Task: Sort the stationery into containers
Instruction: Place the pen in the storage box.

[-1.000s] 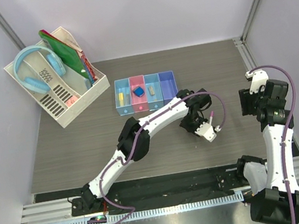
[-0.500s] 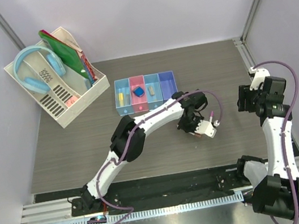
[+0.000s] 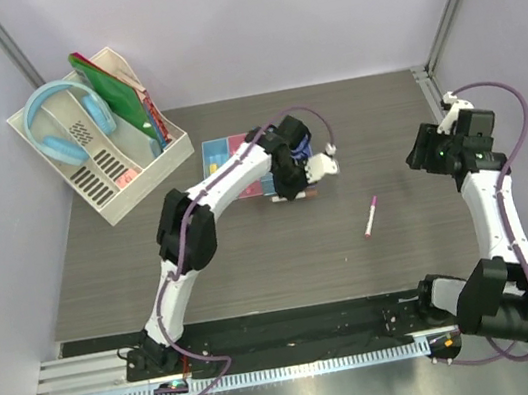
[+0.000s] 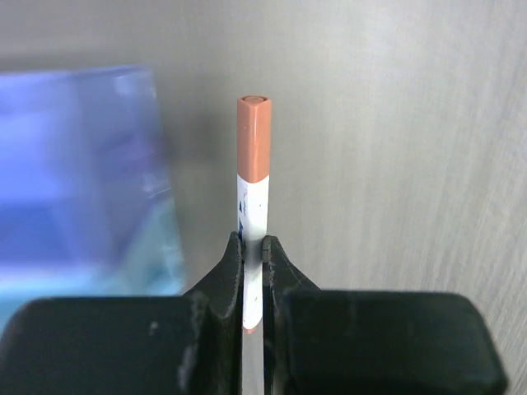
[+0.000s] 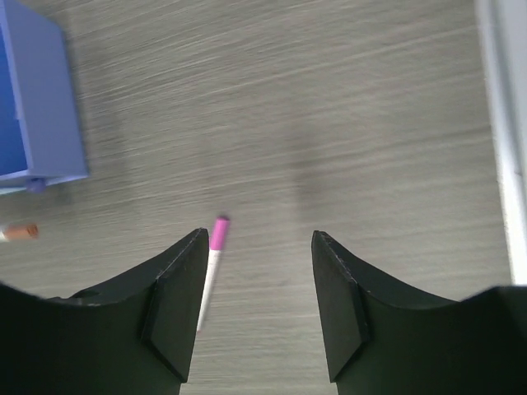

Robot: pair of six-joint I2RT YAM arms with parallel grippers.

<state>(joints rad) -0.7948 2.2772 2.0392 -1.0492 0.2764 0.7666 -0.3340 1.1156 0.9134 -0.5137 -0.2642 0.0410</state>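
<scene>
My left gripper (image 4: 253, 247): clamped on orange-capped pen (image 4: 254, 160), grip plain only from its wrist. My right gripper (image 5: 257, 239): spread, empty, pink-capped pen (image 5: 214, 247) lying beyond.

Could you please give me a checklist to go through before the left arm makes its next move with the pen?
1. Grip: left fingers shut on orange-capped pen: ok.
2. Pen above purple bin: not ok, it is beside it.
3. Room in that bin: cannot tell, blurred.
4. Clearance: right fingers open, holding nothing: ok.
5. Next item: pink-capped pen lying free on table: ok.
</scene>
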